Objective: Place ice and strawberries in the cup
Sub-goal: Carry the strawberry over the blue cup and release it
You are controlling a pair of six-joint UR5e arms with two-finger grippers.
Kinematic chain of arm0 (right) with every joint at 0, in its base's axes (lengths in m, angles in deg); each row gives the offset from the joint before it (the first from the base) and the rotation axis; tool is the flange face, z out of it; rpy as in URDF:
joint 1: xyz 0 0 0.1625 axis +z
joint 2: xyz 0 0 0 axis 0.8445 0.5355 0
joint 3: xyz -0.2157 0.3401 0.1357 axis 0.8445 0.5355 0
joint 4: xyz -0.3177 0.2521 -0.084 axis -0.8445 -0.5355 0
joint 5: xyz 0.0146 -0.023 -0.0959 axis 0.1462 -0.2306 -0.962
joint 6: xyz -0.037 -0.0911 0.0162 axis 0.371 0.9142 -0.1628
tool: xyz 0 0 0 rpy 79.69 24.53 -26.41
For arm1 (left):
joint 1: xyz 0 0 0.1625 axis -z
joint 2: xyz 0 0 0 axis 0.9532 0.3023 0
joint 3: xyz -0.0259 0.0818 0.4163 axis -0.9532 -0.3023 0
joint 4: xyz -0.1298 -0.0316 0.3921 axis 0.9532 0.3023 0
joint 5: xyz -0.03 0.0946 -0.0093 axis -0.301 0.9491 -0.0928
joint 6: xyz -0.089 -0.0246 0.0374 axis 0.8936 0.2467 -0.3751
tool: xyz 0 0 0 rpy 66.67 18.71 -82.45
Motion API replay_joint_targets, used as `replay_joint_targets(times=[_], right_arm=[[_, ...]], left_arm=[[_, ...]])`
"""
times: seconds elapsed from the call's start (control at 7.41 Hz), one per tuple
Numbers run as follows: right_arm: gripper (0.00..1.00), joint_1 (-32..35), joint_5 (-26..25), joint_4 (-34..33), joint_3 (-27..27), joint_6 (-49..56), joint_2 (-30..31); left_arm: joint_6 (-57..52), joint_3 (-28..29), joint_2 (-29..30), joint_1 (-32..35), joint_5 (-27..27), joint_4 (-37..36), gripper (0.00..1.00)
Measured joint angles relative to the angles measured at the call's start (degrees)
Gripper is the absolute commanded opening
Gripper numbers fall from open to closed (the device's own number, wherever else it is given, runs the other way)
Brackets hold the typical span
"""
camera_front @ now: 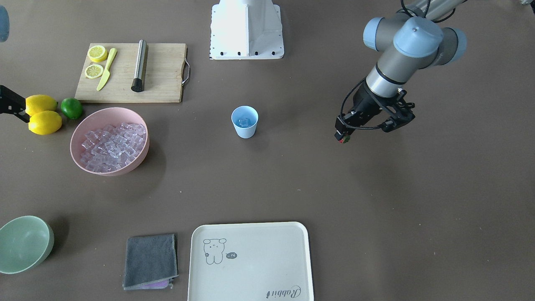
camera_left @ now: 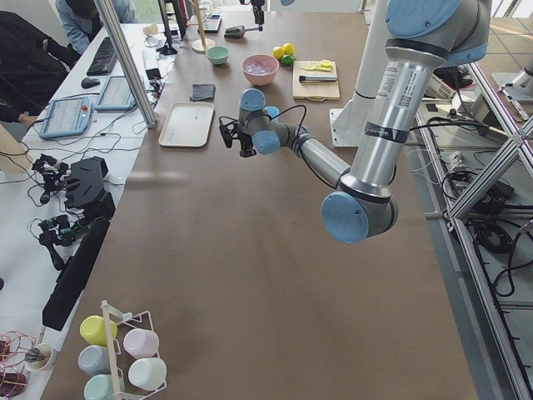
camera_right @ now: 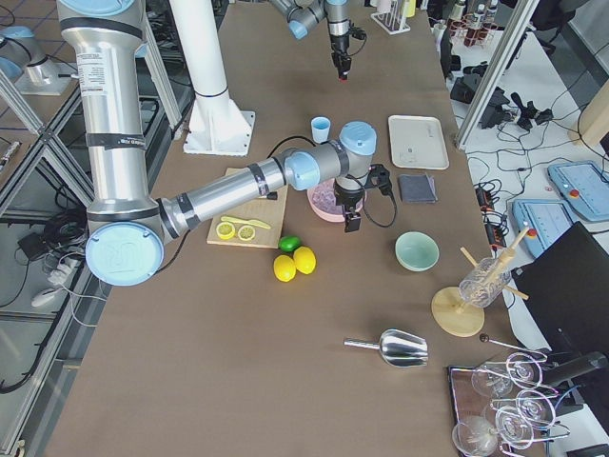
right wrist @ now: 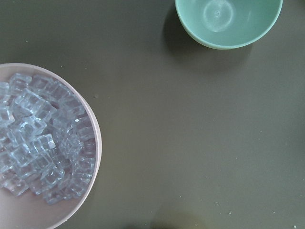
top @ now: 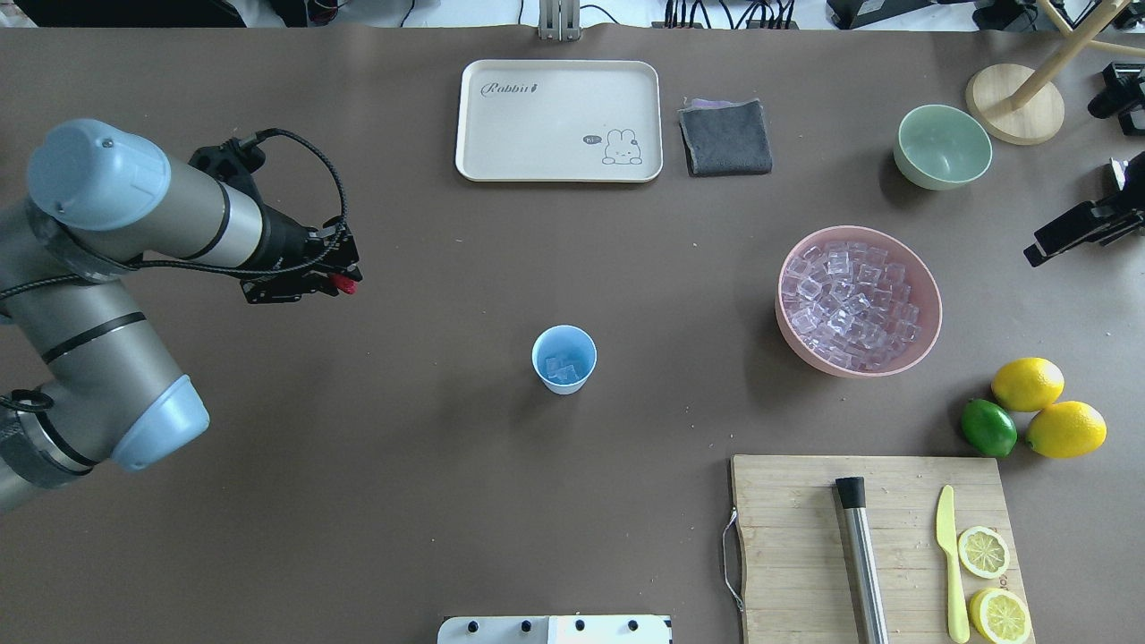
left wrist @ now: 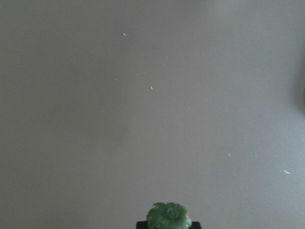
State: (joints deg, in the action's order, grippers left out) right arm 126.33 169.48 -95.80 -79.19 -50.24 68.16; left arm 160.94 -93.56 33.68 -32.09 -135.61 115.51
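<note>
The pale-blue cup (camera_front: 244,121) stands upright mid-table with a few ice cubes (top: 562,368) inside; it also shows in the overhead view (top: 564,359). My left gripper (top: 344,284) hovers over bare table, well to the cup's side, shut on the tiny red strawberry (camera_front: 343,139). The strawberry's green top (left wrist: 169,217) shows at the bottom of the left wrist view. The pink bowl (top: 792,322) holds many ice cubes (right wrist: 40,138). My right gripper (camera_front: 23,109) hangs beyond the pink bowl near the lemons. Its fingers look apart and empty.
Two lemons (top: 1029,383) and a lime (top: 988,427) lie by the pink bowl. A cutting board (top: 805,546) carries lemon halves, a yellow-green knife and a steel muddler. A cream tray (top: 559,170), a grey cloth (top: 725,136) and a pale-green bowl (top: 942,148) stand along the far edge.
</note>
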Motion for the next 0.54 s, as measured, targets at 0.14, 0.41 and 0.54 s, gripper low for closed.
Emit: replay_joint_targets(times=[0.14, 0.41, 0.54], right_arm=[[1.00, 0.01, 0.02, 0.01, -0.05, 0.25, 0.32], [1.00, 0.02, 0.10, 0.03, -0.24, 0.38, 0.54], [1.00, 0.05, 0.18, 0.02, -0.39, 0.37, 0.59]], left_arm=[[3.67, -0.74, 4.73, -3.64, 3.44, -4.87, 0.00], [8.83, -0.68, 11.68, -11.01, 10.17, -10.94, 0.00], [10.92, 0.10, 14.14, -13.80, 12.57, -11.73, 0.00]])
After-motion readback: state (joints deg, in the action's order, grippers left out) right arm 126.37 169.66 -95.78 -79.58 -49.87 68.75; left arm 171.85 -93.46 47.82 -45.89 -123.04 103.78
